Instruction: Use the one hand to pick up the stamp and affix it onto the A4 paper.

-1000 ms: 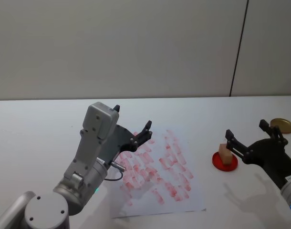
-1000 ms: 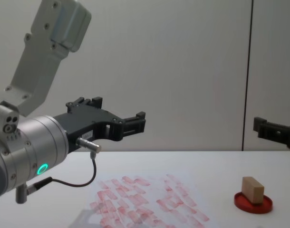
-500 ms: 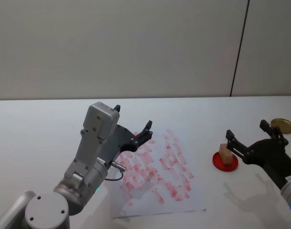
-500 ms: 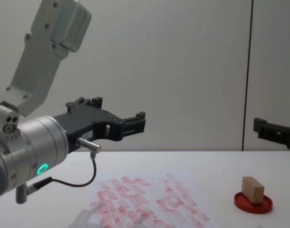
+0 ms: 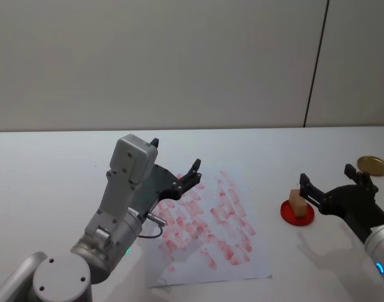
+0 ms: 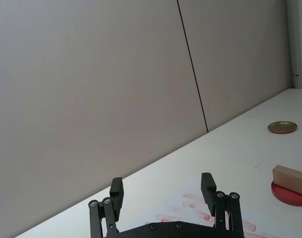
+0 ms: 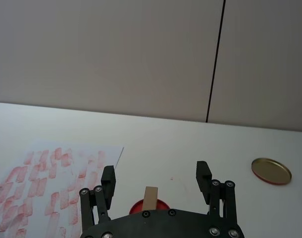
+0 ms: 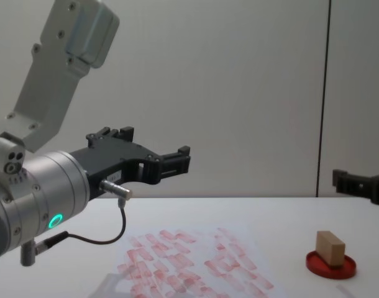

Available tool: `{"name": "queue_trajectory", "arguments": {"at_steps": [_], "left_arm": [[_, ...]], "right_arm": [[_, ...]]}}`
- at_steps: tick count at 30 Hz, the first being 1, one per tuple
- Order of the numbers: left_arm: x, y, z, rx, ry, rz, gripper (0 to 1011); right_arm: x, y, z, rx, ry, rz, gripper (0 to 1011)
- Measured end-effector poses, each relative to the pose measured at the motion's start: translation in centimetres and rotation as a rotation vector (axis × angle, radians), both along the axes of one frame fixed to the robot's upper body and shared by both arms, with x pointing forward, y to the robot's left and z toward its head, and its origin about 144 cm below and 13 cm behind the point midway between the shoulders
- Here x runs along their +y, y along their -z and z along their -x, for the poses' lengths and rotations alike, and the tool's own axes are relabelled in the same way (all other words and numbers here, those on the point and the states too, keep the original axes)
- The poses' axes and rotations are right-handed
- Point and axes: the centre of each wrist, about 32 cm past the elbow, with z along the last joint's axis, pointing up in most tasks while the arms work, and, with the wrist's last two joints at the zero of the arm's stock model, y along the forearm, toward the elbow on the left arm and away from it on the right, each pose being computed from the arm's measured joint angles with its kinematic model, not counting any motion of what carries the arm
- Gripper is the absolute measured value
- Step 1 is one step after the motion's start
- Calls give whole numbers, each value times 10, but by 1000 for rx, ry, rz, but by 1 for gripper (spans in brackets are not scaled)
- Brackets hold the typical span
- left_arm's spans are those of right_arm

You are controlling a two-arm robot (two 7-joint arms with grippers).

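White tabletop (image 5: 53, 163), head view: A4 paper (image 5: 211, 220) at centre; left gripper (image 5: 175, 154) above it, fingers wide. Right wrist view: right gripper (image 7: 155, 173), fingers wide, near stamp (image 7: 151, 198), not gripping it. Chest view: stamp on red ink pad (image 8: 329, 267), right of paper.

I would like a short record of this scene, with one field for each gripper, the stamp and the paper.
right gripper: fingers open, raised above the stamp, not touching it
left gripper: fingers open, held in the air over the A4 paper
stamp: rests on the red ink pad, not gripped
A4 paper: lies flat, covered with many red prints
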Motion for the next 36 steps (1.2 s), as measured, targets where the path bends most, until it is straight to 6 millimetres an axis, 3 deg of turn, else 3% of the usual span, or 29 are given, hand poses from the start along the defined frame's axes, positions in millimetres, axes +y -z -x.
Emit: {"name": "queue_trajectory", "arguments": {"at_steps": [21,29,36], "left_arm": [[0,0,0,0,0,0,993],[0,0,0,0,0,0,993],[0,0,0,0,0,0,993]], "right_arm": [[26,11,-42,226,53,7,1001],[35,15,-51,270,58,12,832],[42,17,-56,302,76,24,617]]}}
